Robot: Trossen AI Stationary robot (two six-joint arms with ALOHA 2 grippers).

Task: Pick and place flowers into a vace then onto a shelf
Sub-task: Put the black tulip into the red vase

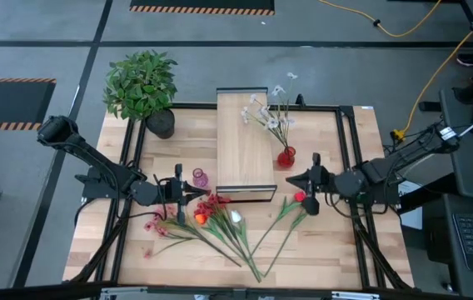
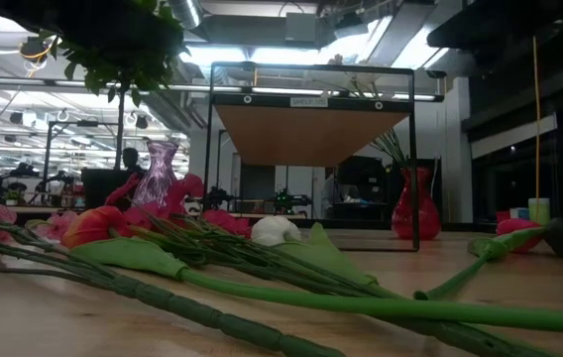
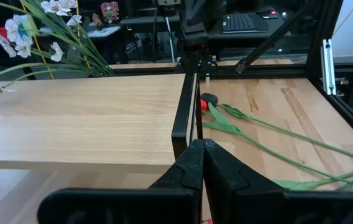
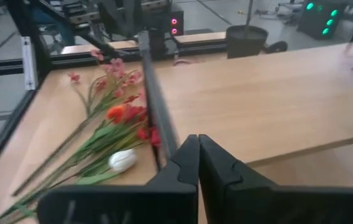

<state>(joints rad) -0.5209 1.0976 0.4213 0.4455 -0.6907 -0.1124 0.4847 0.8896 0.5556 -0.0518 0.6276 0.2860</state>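
High view records my left gripper [image 1: 188, 194] and right gripper [image 1: 296, 178] both clenched empty flanking the long light-wood shelf [image 1: 242, 142], loose green-stalked flowers [image 1: 220, 223] heaped crossing on the tabletop: one lifted stem risks dragging its neighbours.

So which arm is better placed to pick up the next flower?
Probably the left: its shut gripper hangs right beside the main heap of flowers. The right gripper, also shut, has only two stems near it.
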